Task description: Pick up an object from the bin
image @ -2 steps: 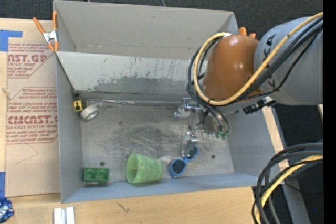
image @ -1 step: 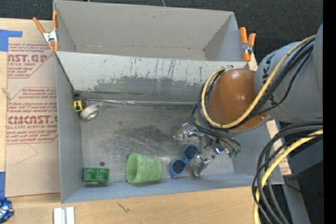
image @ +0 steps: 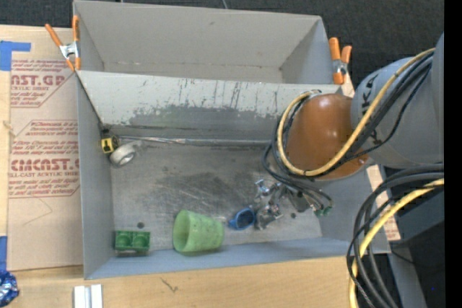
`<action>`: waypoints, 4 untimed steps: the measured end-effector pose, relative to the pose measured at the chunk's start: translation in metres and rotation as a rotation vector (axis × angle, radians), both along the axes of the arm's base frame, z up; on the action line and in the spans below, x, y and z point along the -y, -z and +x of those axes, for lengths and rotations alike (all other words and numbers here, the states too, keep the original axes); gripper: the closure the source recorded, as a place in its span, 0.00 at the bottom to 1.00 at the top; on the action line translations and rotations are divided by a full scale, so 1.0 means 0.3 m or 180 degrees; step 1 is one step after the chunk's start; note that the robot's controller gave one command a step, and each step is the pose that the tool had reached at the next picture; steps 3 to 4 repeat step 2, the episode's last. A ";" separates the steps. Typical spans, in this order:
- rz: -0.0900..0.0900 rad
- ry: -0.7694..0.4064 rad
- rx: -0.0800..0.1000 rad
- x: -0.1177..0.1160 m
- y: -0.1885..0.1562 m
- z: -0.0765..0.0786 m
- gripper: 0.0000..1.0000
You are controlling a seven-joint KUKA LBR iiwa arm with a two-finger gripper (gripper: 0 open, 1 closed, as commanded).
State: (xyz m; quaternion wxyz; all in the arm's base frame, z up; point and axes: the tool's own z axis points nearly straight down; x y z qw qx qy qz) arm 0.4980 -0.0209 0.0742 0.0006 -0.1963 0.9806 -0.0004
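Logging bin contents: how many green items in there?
2: a dark green block at the bin's lower left, and a light green cup on its side just right of it. The arm may hide more.

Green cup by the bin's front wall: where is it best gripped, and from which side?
The green cup lies on its side, mouth toward the view's left. Probably best: come down from above and pinch the upper rim at the mouth; its body is wide, round and close to the bin wall.
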 end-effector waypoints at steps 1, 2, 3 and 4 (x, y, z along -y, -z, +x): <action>0.0000 -0.0215 0.0022 0.036 -0.382 -0.026 1.00; 0.0003 -0.1334 0.0012 -0.007 -0.722 -0.025 1.00; 0.0003 -0.1334 0.0012 -0.007 -0.722 -0.025 1.00; 0.0003 -0.1334 0.0012 -0.007 -0.722 -0.025 1.00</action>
